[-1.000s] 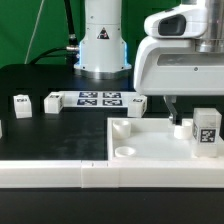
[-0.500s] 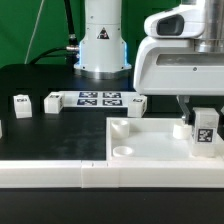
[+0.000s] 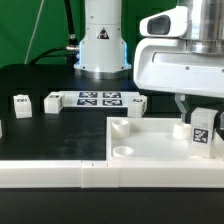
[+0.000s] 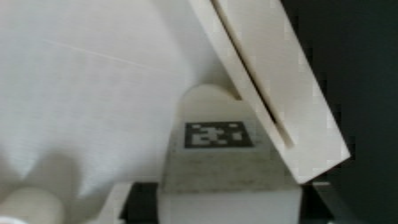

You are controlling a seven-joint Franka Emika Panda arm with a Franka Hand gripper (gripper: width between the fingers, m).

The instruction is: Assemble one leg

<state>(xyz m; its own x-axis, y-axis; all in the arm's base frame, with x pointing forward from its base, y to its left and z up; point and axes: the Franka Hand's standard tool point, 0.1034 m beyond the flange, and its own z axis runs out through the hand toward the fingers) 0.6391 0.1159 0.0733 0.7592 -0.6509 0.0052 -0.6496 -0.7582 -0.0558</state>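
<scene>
The leg (image 3: 203, 133), a chunky white post with a square tag on its face, stands slightly tilted at the right front corner of the large white square panel (image 3: 150, 148). My gripper (image 3: 198, 114) has come down over its top, with a finger on each side. In the wrist view the leg (image 4: 219, 140) fills the gap between the two dark fingers (image 4: 135, 205), which press on its sides, so my gripper (image 4: 217, 208) is shut on it. The panel's flat face (image 4: 89, 80) and raised rim (image 4: 267, 95) lie beyond the leg.
Three more white tagged legs (image 3: 20, 103) (image 3: 52, 102) (image 3: 138, 103) lie on the black table behind the panel. The marker board (image 3: 98, 99) lies in front of the robot base (image 3: 103, 45). A low white wall (image 3: 60, 173) runs along the front. The panel has a round socket (image 3: 124, 151).
My gripper has moved toward the exterior view's right, over the leg, and closed around it. The leg now leans slightly and has shifted a little to the left.
</scene>
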